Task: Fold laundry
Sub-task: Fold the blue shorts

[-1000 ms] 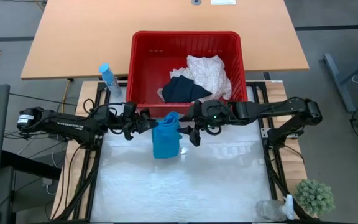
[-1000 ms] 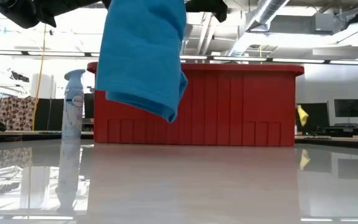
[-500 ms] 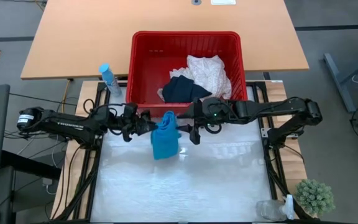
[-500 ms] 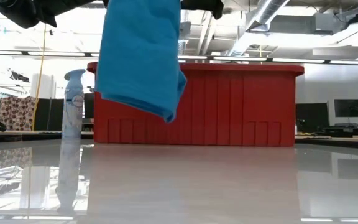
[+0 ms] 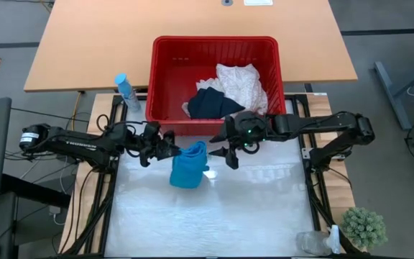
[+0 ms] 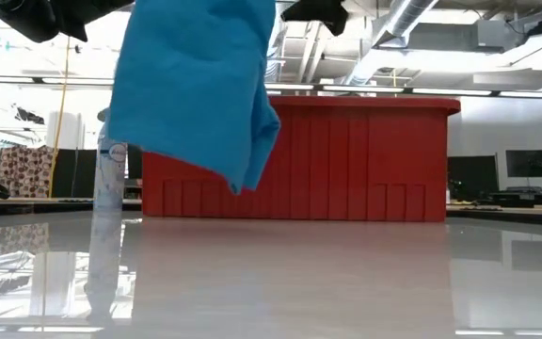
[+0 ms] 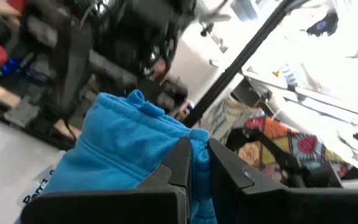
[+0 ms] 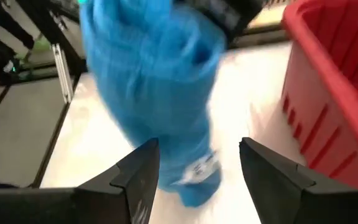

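The small bright turquoise-blue cloth garment (image 5: 189,165) hangs above the glossy white table (image 5: 214,216), just in front of the red plastic basket (image 5: 165,79), pinched at one edge by the left gripper (image 5: 169,150). The right gripper (image 5: 220,155) hovers just beside it, fingers apart and empty. The dark navy garment (image 5: 210,104) and cream-white lacy cloth (image 5: 243,83) lie in the basket.

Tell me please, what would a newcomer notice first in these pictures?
First the turquoise garment, hanging clear above the table in front of the red basket; the left gripper is shut on its edge. The right gripper stands open just beside it, holding nothing. Next, the white cloth and the dark garment lying in the basket.
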Controlling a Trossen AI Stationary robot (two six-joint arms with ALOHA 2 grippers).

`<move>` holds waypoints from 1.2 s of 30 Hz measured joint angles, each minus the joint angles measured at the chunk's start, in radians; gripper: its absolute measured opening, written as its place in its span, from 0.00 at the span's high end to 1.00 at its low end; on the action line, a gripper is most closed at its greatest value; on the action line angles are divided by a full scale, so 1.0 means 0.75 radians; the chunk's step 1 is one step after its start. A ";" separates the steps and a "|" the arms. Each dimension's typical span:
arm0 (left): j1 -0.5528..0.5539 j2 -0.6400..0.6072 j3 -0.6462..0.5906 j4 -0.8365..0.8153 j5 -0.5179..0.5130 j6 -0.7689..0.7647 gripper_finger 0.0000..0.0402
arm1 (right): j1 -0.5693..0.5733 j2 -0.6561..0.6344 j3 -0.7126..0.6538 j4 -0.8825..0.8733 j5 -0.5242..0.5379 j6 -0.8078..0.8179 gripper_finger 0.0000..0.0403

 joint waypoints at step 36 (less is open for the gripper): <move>0.000 -0.002 0.000 0.042 0.006 0.168 0.96 | 0.079 0.027 -0.001 0.176 -0.001 -0.079 0.16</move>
